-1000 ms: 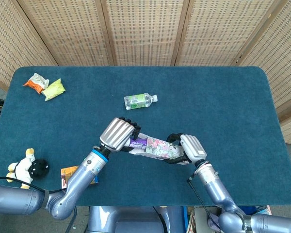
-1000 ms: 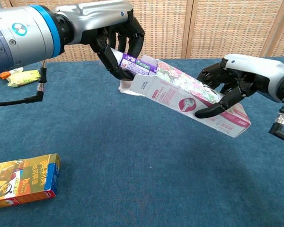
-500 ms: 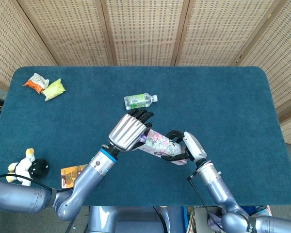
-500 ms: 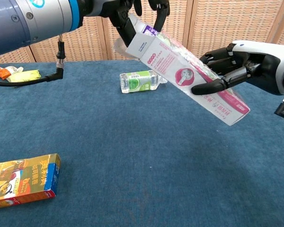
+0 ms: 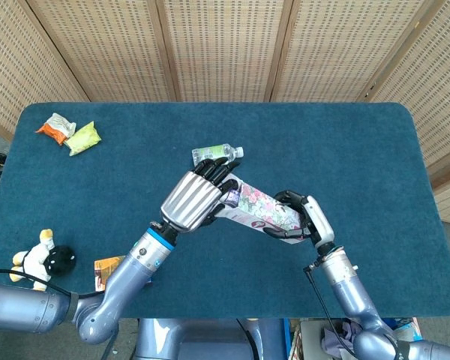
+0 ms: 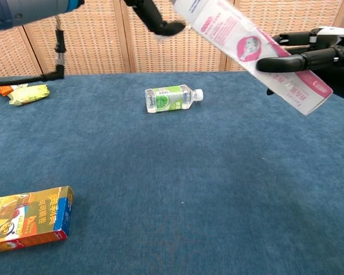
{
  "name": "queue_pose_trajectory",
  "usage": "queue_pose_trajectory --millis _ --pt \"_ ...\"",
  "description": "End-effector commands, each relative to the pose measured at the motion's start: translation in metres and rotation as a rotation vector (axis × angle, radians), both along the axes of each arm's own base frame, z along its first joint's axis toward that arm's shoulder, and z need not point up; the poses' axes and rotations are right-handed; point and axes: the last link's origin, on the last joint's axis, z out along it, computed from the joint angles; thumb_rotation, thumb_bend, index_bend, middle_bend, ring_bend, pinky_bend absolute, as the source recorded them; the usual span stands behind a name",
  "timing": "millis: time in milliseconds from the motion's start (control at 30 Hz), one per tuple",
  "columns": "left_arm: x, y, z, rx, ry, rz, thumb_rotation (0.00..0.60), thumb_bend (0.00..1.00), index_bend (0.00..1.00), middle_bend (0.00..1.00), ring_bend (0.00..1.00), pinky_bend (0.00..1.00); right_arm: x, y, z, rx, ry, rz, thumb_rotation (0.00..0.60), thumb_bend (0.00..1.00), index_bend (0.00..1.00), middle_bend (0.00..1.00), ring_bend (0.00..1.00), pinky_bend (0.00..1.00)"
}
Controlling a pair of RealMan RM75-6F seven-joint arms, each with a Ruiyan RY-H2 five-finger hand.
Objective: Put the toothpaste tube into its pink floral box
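While lifted above the table point(image 5: 345, 150), the pink floral box point(image 5: 262, 208) is clamped in the right hand point(image 5: 307, 217) at 4 o'clock; the left hand point(image 5: 197, 196) covers its 10 o'clock end, grip unclear.

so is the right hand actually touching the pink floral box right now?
Touching. In the chest view the right hand's fingers lie across the face of the pink floral box, which is lifted off the table; the head view shows them wrapped around its lower end.

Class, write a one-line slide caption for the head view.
The right hand holds the pink floral box above the table.
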Motion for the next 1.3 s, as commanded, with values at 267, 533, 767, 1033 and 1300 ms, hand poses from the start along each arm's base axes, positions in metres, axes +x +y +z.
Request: queue_pose_trajectory --millis 267,533,767,1033,1300 --pt "-0.006 0.002 0.007 -0.019 0.014 0.021 0.6 0.23 0.08 0.0 0.0 0.0 -0.009 -0.001 -0.005 -0.002 -0.01 -0.005 0.6 0.0 0.58 0.5 0.37 0.48" --pt "-0.012 -0.008 0.025 -0.011 -0.081 -0.001 0.6 0.23 0.05 0.0 0.0 0.0 -0.018 -0.001 -0.002 -0.012 0.007 -0.014 0.6 0.0 0.58 0.5 0.37 0.48" --pt "-0.059 -0.03 0.037 0.031 -0.114 -0.012 0.6 0.23 0.05 0.0 0.0 0.0 -0.056 0.003 0.002 -0.095 0.296 -0.002 0.6 0.0 0.58 0.5 0.37 0.48" --pt "-0.119 -0.048 0.047 0.002 -0.143 0.036 0.6 0.23 0.05 0.0 0.0 0.0 -0.117 0.026 -0.009 -0.086 0.514 -0.113 0.6 0.0 0.58 0.5 0.37 0.48" --pt "-0.182 -0.078 0.054 0.047 -0.197 0.116 0.6 0.23 0.05 0.0 0.0 0.0 -0.158 0.047 -0.018 -0.081 0.746 -0.137 0.6 0.0 0.58 0.49 0.37 0.48"
